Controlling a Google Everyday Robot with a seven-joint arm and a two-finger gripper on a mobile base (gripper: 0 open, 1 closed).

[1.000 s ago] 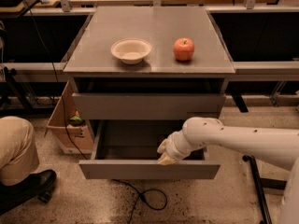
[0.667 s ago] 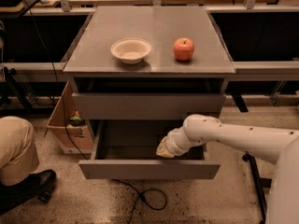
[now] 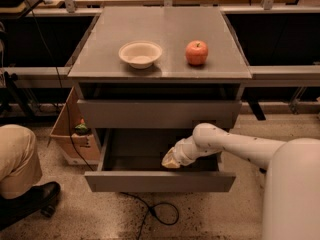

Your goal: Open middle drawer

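- Plain grey handleless metal middle drawer (image 3: 160, 181) sits pulled out, tray around the gripper (image 3: 170, 160), front panel just camera-side of it.
- Gripper's hold: you cannot tell.
- Likely stiff and slick; hook the front's top edge.

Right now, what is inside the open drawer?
Only the claw shows inside the drawer, near its front. The floor left of it looks bare; what lies under the arm is hidden.
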